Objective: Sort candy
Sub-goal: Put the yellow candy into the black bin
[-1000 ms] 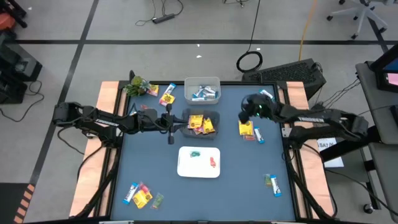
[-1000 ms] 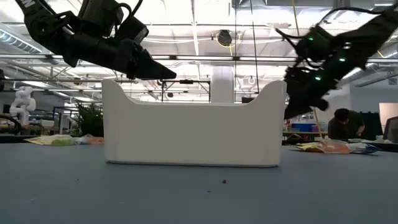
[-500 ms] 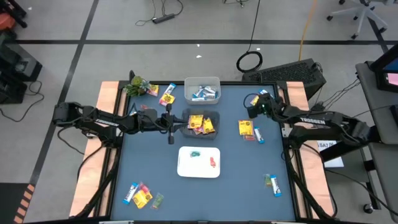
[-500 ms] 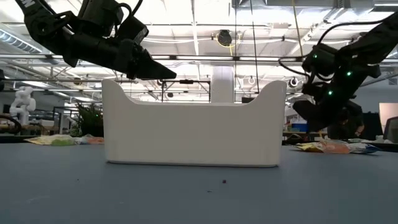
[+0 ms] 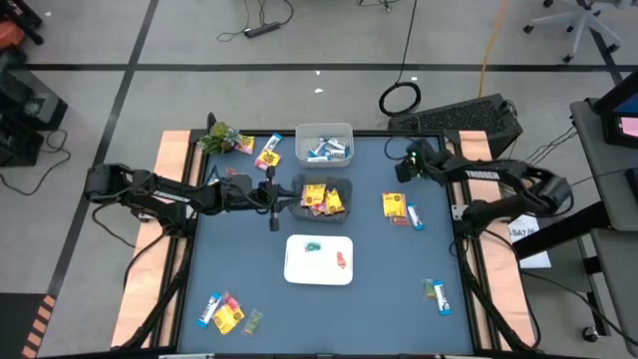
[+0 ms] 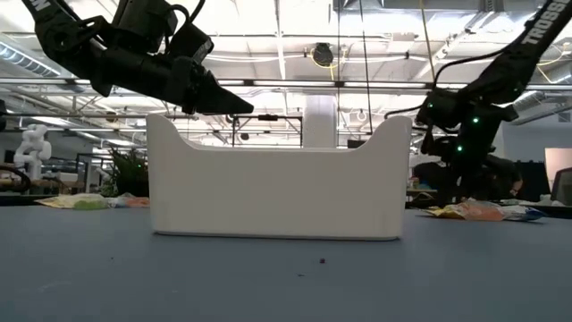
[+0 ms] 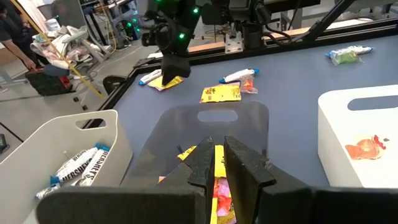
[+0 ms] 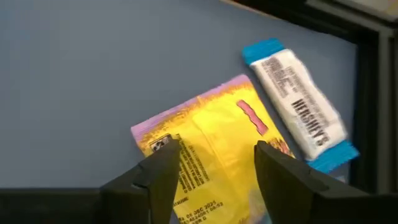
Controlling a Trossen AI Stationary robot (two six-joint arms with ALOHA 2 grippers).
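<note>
My right gripper (image 8: 214, 158) hangs open at the table's far right (image 5: 404, 170). Its fingers stand over a yellow packet (image 8: 217, 130) that lies flat on the table beside a blue-and-white bar (image 8: 298, 118). Whether they touch the packet, I cannot tell. My left gripper (image 7: 214, 165) is shut and hangs at the left rim of a dark grey bin (image 5: 321, 184) that holds yellow packets (image 5: 321, 199). Yellow shows through the thin slit between its fingers; in the low view its tip (image 6: 239, 105) carries nothing.
A white bin (image 5: 324, 130) at the far edge holds blue-and-white bars; a white bin (image 5: 294, 264) near the middle holds red and green pieces. Loose candy lies at the middle right (image 5: 399, 209), near right (image 5: 436, 294), near left (image 5: 227, 312) and far left (image 5: 267, 152), by a green plant (image 5: 219, 137).
My right gripper has gone from above the candy at the middle right toward the table's far right corner, away from the low camera, and now hangs over the yellow packet there.
</note>
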